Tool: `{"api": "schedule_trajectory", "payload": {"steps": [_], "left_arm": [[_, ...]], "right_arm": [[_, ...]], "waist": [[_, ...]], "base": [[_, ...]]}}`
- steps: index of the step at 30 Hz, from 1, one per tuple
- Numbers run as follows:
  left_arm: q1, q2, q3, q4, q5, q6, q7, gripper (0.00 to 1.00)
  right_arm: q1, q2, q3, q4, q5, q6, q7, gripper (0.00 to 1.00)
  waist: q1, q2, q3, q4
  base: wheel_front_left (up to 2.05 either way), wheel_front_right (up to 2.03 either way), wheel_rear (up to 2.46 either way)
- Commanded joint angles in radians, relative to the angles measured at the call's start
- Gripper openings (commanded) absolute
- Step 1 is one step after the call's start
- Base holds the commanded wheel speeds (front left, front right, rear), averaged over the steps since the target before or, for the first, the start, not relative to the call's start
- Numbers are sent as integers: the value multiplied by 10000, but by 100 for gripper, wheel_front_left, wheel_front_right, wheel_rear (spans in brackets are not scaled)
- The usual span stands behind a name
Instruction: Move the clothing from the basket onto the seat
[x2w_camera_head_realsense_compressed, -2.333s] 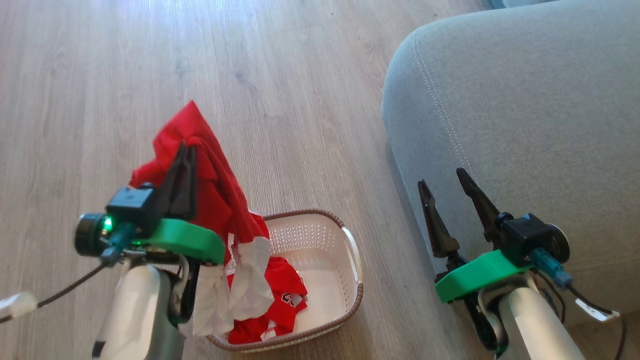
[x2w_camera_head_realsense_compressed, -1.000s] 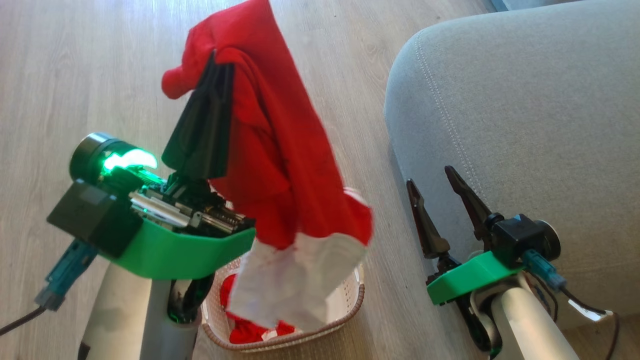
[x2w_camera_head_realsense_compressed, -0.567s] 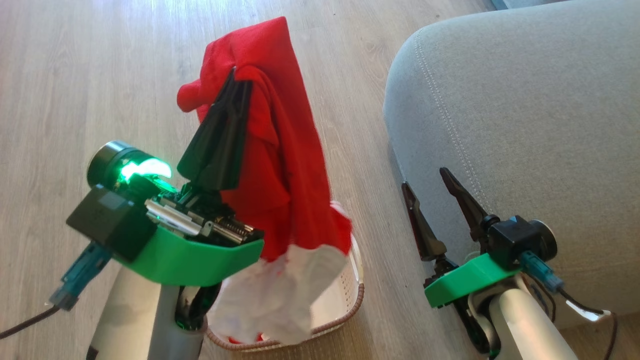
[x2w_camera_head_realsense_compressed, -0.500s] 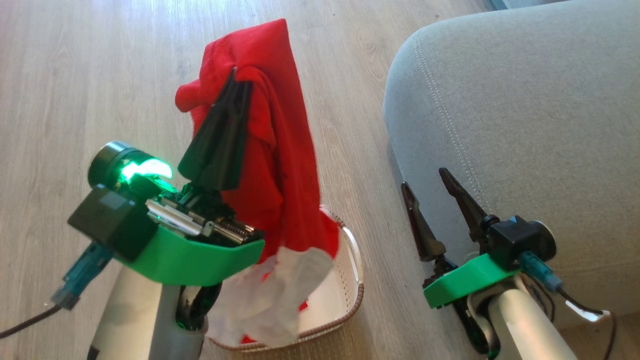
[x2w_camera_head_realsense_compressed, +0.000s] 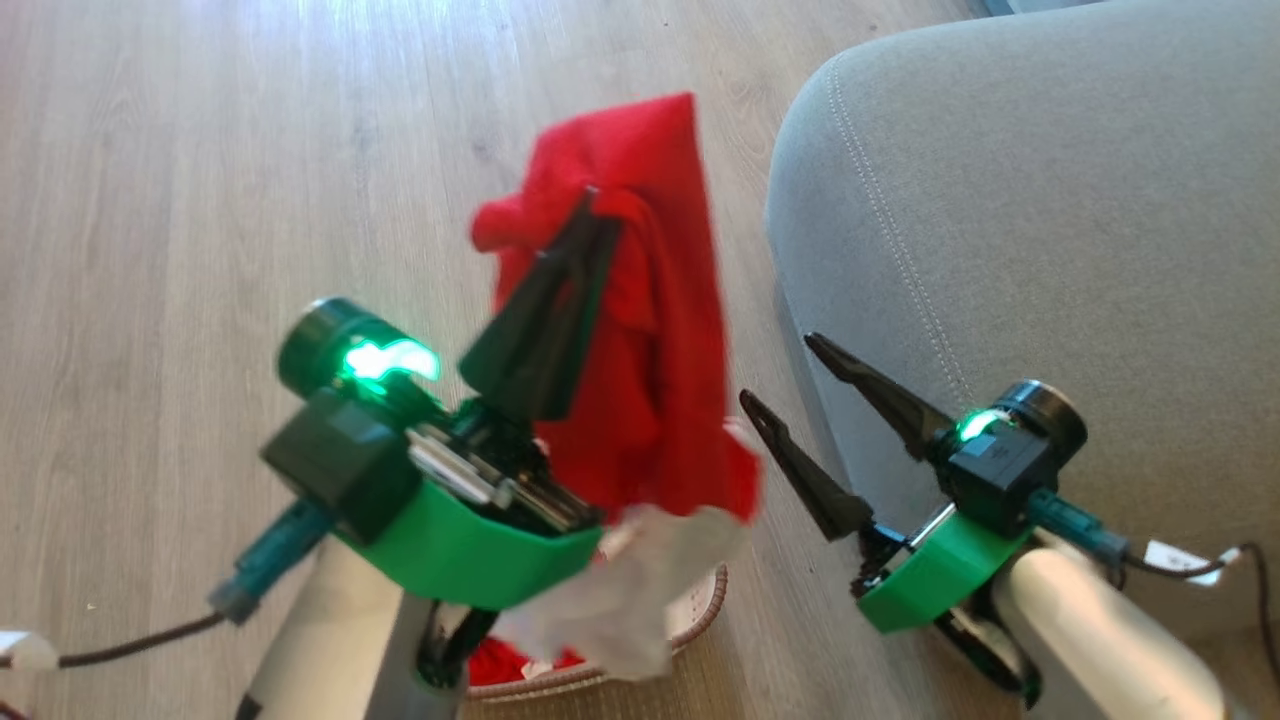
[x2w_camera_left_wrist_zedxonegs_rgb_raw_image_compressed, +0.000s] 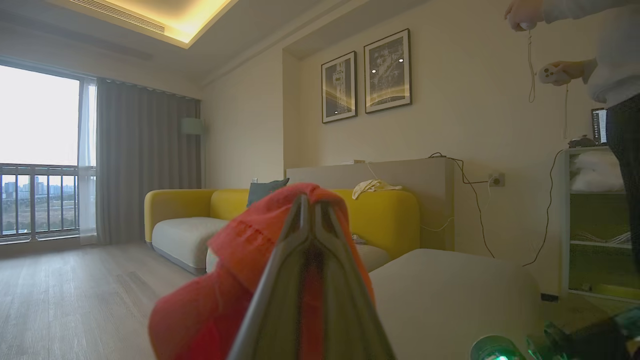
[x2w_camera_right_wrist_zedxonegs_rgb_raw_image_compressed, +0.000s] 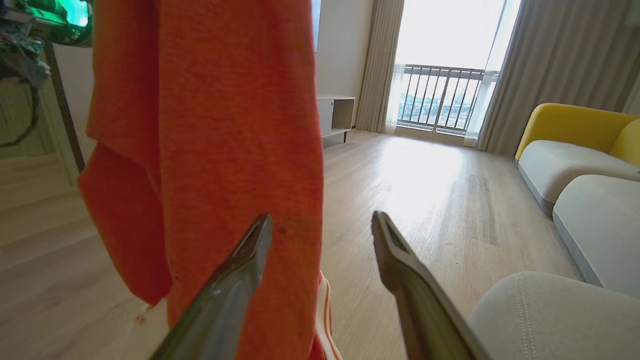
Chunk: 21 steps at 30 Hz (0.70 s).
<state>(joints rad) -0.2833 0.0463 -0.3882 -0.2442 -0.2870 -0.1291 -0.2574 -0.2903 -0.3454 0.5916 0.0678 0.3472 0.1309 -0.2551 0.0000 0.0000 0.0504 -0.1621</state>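
Left fingers (x2w_camera_head_realsense_compressed: 545, 330) pinch red clothing (x2w_camera_head_realsense_compressed: 665, 400) (right fingers (x2w_camera_head_realsense_compressed: 800, 468) spread).

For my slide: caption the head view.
Left gripper holds red fabric garment above cream perforated basket, beside grey upholstered seat.

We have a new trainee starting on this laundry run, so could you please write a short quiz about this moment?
1. True or false: the left gripper is shut on the red garment.
2. The right gripper is: A) open and empty; B) shut on the garment; C) shut on nothing.
3. Fill in: the other red clothing lies in the ____.
Key: 1 true; 2 A; 3 basket.
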Motion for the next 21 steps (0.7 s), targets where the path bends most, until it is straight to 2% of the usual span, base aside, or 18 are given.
{"api": "schedule_trajectory", "payload": {"steps": [1, 10, 16, 21], "left_arm": [[-429, 183, 144, -412, -20, -13, -43, 0], [-577, 724, -954, -675, -352, -14, -43, 0], [-680, 928, -1406, -739, -303, -14, -43, 0], [-762, 1128, -1759, -765, -323, -15, -44, 0]], "right_arm": [[-266, -293, 259, -327, 139, -2, -67, 100], [-1228, -1769, 1750, -251, 1005, -2, -67, 100], [-1749, -2342, 2621, -190, 1507, -2, -67, 100], [-2432, -2862, 3771, -207, 1945, -2, -67, 100]], "waist": [[0, 0, -16, 29], [0, 0, -61, 127], [0, 0, -89, 172], [0, 0, -111, 198]], "base": [[0, 0, 0], [0, 0, 0], [0, 0, 0], [0, 0, 0]]}}
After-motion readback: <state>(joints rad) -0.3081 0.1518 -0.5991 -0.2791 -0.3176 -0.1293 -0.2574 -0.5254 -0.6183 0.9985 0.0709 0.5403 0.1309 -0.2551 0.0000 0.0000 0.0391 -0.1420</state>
